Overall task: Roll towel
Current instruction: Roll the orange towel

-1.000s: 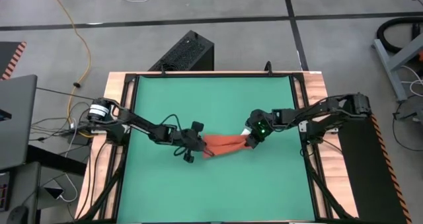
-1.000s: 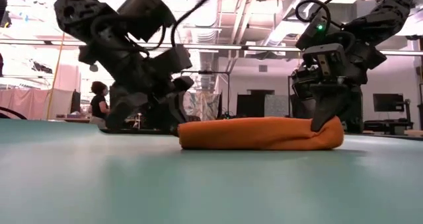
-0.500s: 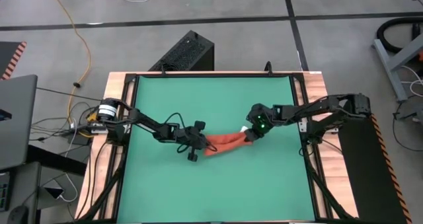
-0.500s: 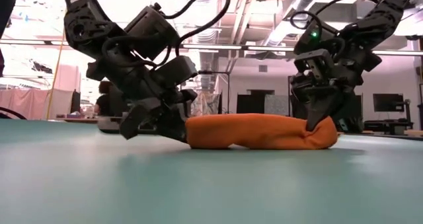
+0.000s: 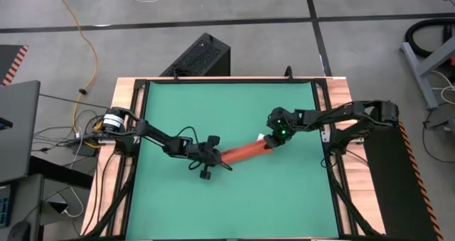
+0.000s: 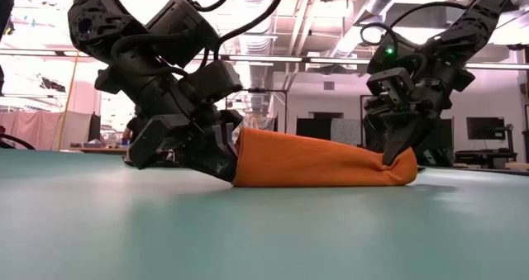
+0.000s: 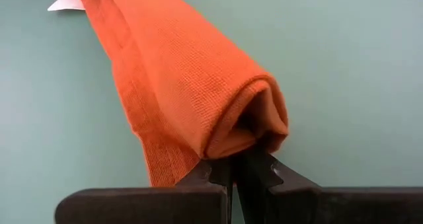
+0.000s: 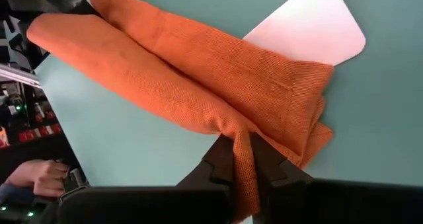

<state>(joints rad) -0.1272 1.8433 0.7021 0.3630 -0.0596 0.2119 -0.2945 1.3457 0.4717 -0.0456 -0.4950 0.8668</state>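
Note:
The orange-red towel (image 5: 242, 153) lies rolled into a long tube on the green table, slanting from near left to far right. It also shows in the low view (image 6: 322, 160). Its white tag (image 8: 310, 29) sticks out at the right end, flat on the table. My left gripper (image 5: 213, 159) is shut and empty against the roll's left end. My right gripper (image 5: 271, 143) is shut on the roll's right end. My left gripper presses its shut fingertips against the roll's open left end (image 7: 248, 141), slanting down toward the roll from the table's left. The roll's end rests on the table (image 6: 248, 160). My right gripper pinches a fold of cloth at the roll's right end (image 8: 241, 145) between its two fingers, slanting down from above. That end (image 6: 401, 168) rests on the table.
The green table (image 5: 234, 205) has open room near and far of the roll. A wooden rim and black frame (image 5: 327, 127) run round it. A black box (image 5: 202, 56) stands beyond the far edge. A person's hand (image 8: 43, 174) shows beyond the table.
The towel has been drawn longer and thinner into a tighter tube, now slanting more. My right gripper has gone a little toward the far edge with its end. My left gripper has gone toward the near edge and tipped, coming down to the table. Both stay shut.

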